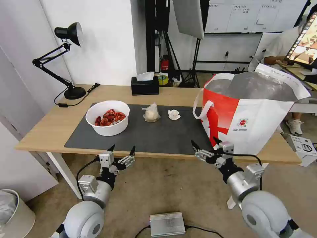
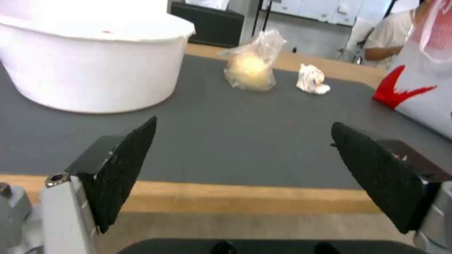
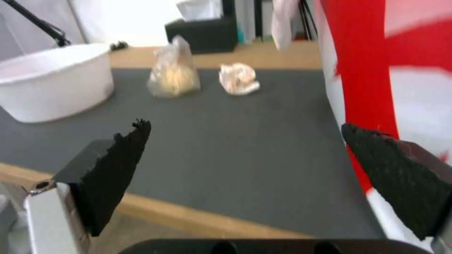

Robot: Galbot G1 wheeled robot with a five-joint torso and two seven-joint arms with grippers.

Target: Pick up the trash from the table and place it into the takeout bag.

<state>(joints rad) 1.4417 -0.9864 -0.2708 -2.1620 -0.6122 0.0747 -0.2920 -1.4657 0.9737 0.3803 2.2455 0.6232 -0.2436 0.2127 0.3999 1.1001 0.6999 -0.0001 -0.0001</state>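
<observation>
1. Head view: the left claw [image 1: 122, 150] hangs just off the near edge of the bench [image 1: 49, 127], fingers spread apart and holding nothing. The right claw [image 1: 206, 144] hangs at the same edge, also spread and empty, close to the near corner of the takeout bag [image 1: 251, 109].
2. Left wrist view: between the spread fingers [image 2: 125, 169] the dark grey mat [image 2: 226, 141] runs away from the claw. Beyond the mat's near edge stand the white bowl [image 2: 94, 70], the knotted clear bag [image 2: 252, 65] and the crumpled tissue [image 2: 310, 79].
3. Landmark: the mat. On its left part sits the bowl of red shells [image 1: 107, 117], ahead and to the left of the left claw. Near the mat's far-edge middle stands the knotted bag [image 1: 151, 113], upright, knot uppermost. Just to its right lies the tissue [image 1: 173, 114], apart from it.
4. Off the mat's right end stands the takeout bag, mouth open upward, foil lining showing.
5. Governing relation: the bowl is nearer the left arm; the tissue lies between mat centre and takeout bag, probably nearer the right arm.
6. Behind the mat's far edge, the black tissue box [image 1: 144, 85] is not trash.
</observation>
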